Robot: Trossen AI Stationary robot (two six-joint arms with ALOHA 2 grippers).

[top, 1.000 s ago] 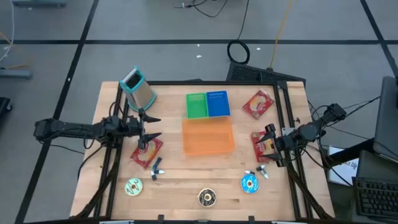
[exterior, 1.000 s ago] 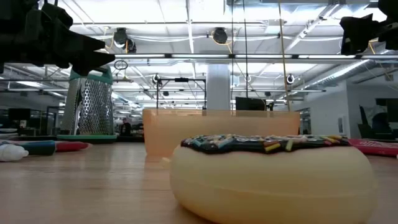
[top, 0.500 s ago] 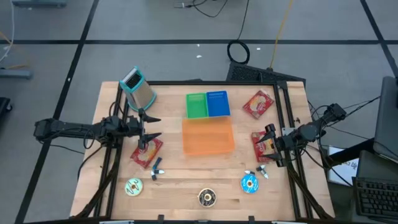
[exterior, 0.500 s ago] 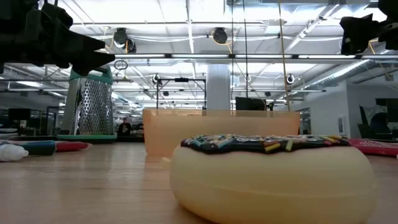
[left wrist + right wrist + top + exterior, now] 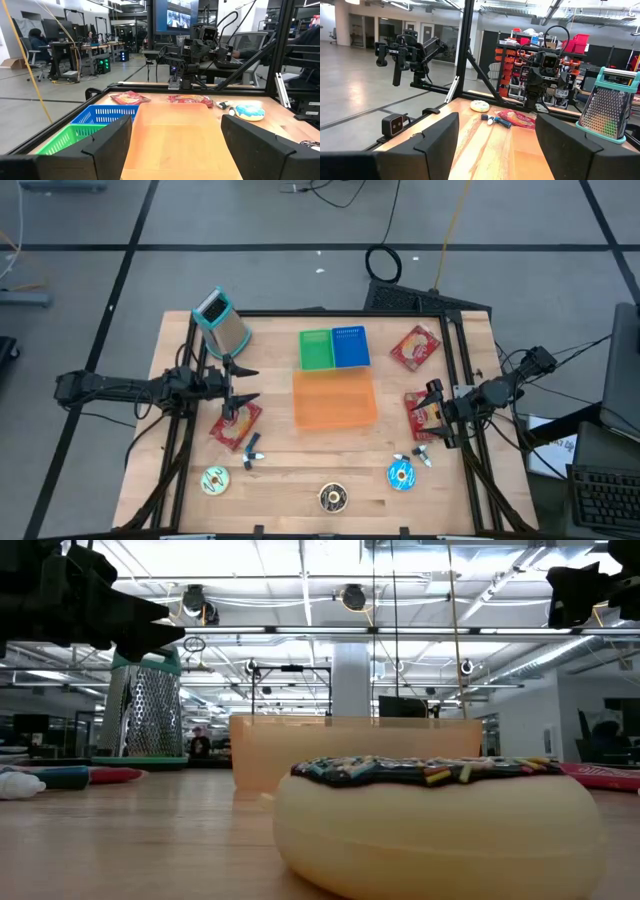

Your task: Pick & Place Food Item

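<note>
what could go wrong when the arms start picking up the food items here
Left gripper, jaws open, hangs above the red snack packet; a flat packet may slip from the jaws.
A small marker lies right beside that packet and could be knocked.
Right gripper, jaws open, sits over another packet near the table edge; a nudge might push it off.

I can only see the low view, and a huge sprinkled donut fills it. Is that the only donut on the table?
Observer: No. From above, a blue donut and a pale donut lie either side of it.
Operator: What's behind the orange tub?
Observer: Beyond the orange tub, a green basket and a blue basket sit side by side.
Operator: Are the claws holding anything?
Observer: No. The left gripper and right gripper are both open and empty.
</note>
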